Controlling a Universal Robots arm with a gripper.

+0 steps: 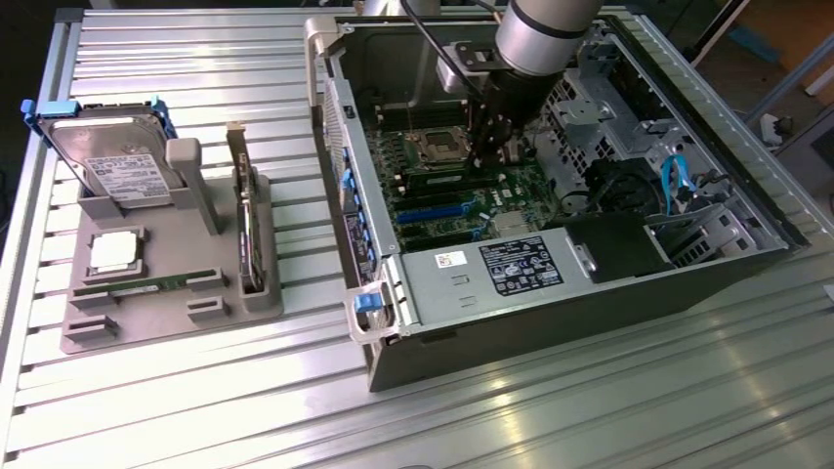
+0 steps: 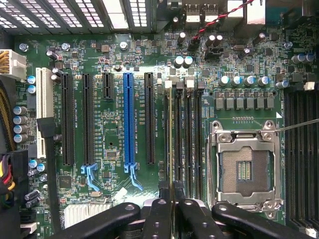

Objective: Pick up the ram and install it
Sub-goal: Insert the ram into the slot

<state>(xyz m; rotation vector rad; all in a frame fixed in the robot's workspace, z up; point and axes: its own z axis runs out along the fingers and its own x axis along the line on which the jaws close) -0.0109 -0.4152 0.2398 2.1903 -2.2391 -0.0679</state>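
We've got the pincer clamped on the ram, edge-on, long axis running along the memory slots.

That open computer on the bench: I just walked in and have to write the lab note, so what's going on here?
A robot arm reaches down into the open computer case. Its hand is closed on the ram, seen edge-on and lined up along a memory slot beside the empty CPU socket. Whether it is fully seated cannot be told. On the exterior view's left, a grey tray holds a hard drive and an expansion card.
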